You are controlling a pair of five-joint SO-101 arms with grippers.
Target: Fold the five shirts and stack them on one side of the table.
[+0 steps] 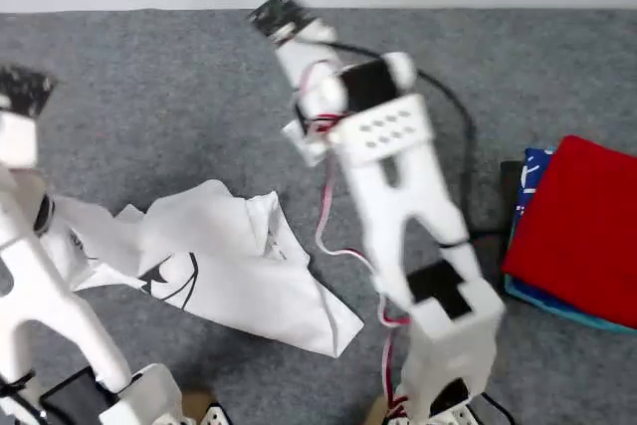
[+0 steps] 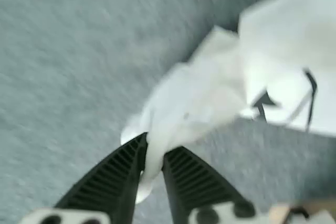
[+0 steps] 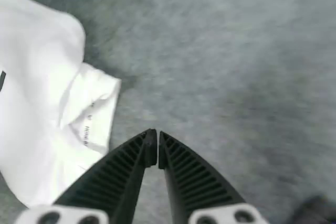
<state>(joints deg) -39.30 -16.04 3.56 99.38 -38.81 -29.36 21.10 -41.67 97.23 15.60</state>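
My left hand (image 2: 153,149) pinches an edge of the white shirt (image 1: 239,266), crumpled on the table (image 1: 149,77). My right hand (image 3: 154,142), closed and empty, should take the opposite edge to spread it flat.

One shirt (image 1: 239,266), one stack (image 1: 582,221) (two arms (image 1: 398,181))

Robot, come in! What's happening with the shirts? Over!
Left gripper shut on white shirt. Right gripper shut, empty. Shirt crumpled, unfolded. Folded stack at table's side, red on top.
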